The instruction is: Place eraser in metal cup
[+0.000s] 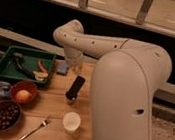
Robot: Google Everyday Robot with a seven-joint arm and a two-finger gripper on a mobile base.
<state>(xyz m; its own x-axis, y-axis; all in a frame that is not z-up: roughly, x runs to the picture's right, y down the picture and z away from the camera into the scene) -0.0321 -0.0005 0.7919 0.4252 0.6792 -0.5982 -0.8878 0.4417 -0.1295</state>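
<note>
Here, eraser (76,88) below gripper (72,62), tilted

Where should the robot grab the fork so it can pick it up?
Take the fork by the middle of its thin handle, coming straight down from above, fingers closing across it. It lies flat and slanted on the wooden table. The gripper is farther back.

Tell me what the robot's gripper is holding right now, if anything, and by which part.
It cannot be told. The gripper hangs above the table, just over the flat black rectangular eraser, which is tilted; any contact at its upper end is not discernible.
</note>
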